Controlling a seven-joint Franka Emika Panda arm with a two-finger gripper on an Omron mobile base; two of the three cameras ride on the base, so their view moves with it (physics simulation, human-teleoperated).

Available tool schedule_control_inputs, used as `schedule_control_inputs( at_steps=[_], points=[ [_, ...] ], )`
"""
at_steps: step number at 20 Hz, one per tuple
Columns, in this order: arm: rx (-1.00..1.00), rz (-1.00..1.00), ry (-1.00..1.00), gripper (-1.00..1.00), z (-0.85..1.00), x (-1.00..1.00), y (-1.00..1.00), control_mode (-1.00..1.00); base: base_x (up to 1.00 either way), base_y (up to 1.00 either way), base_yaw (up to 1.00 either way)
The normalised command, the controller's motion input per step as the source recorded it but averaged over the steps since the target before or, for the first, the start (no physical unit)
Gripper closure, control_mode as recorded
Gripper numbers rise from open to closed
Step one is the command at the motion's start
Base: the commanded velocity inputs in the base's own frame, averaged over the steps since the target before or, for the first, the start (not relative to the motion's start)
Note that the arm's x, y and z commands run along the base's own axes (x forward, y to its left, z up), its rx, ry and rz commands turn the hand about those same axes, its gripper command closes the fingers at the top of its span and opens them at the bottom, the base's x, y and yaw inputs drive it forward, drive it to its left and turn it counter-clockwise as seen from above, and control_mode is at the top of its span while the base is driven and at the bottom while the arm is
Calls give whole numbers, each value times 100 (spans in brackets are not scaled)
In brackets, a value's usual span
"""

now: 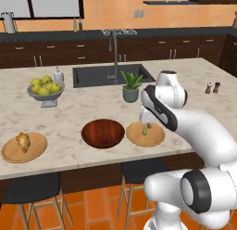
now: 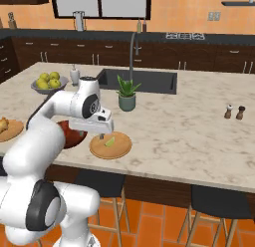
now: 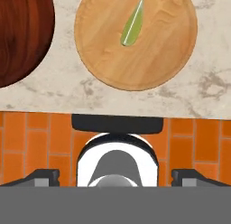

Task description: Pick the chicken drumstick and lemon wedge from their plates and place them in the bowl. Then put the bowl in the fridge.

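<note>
Hand (image 3: 115, 177) spread wide, empty, hovering short of lemon wedge (image 3: 132, 22) on near plate (image 3: 158, 60), not yet lined up for pickup. Bowl (image 1: 102, 132) just beside, empty; chicken drumstick (image 1: 22, 141) on far plate (image 1: 37, 150).

Seen from above: a round tan wooden plate (image 3: 135, 40) lies on the marbled counter (image 3: 54, 94), carrying a slim yellow-green lemon wedge (image 3: 132, 23) near its upper centre. The dark reddish-brown bowl (image 3: 22, 33) lies just beside the plate, apart from it. Below the counter edge, a dark stool seat (image 3: 117, 123) and orange floor tiles (image 3: 27, 142). The gripper (image 3: 115, 177) fingertips stand wide apart, empty.
</note>
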Motion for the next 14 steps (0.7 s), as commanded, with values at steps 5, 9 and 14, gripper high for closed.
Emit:
schedule_control_inputs(
  at_steps=[5, 9, 14],
  points=[
    [0, 0, 5, -100, -46, 66, 0, -100, 0, 0, 0],
    [0, 0, 2, -100, -47, 76, -10, -100, 0, 0, 0],
    [0, 0, 1, -100, -53, 59, -14, -100, 0, 0, 0]
  ],
)
